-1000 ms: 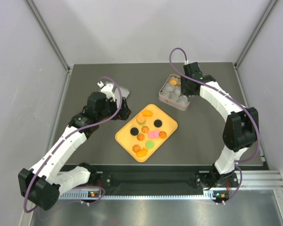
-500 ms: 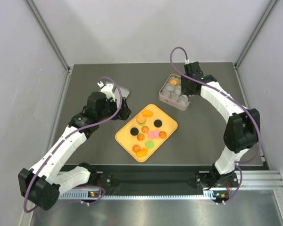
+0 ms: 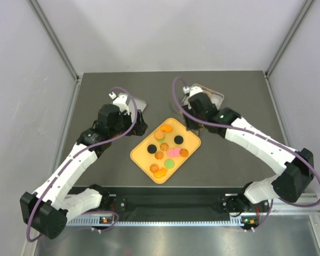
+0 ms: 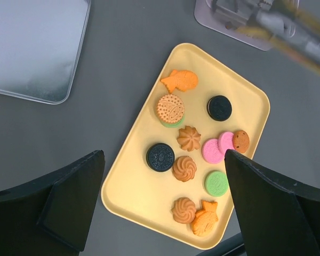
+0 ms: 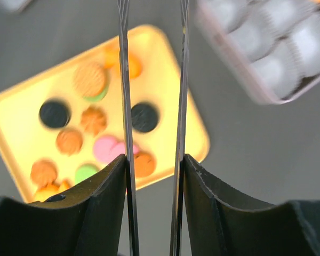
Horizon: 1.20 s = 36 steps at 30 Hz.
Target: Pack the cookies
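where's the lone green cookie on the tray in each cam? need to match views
Top external: green cookie sits just below picture centre.
Left wrist: right of centre, lower half.
Right wrist: lower left, blurred.
Shared landmark: the two pink cookies right beside it, seen in all three views.
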Motion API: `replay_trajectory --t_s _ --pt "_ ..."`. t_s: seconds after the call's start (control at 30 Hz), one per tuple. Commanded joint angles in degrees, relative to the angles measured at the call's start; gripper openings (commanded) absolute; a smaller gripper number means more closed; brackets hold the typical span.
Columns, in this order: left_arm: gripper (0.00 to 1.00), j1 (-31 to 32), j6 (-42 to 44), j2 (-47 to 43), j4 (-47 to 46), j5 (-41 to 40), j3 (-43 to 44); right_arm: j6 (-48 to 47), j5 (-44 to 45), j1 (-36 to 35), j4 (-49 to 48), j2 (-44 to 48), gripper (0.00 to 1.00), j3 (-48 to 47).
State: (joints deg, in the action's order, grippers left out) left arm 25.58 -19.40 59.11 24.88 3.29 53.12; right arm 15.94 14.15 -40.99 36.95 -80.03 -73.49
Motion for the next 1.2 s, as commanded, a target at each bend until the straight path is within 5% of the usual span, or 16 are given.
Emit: replay_trajectory --t_s 0.0,0.23,1.17 --pt "0.99 -0.3 -0.1 -2.2 -1.4 -1.4 -0.2 2.9 2.3 -5.3 1.9 1.6 0.44 2.1" --pt "0.99 -0.3 -0.1 -1.9 -1.3 -1.1 -0.1 6.7 6.2 -11.7 6.6 4.7 0.44 7.8" --pt "0.99 -0.3 0.1 -1.5 -1.0 -1.3 -0.1 9.8 2.1 -15.3 6.5 5.0 0.49 13.6"
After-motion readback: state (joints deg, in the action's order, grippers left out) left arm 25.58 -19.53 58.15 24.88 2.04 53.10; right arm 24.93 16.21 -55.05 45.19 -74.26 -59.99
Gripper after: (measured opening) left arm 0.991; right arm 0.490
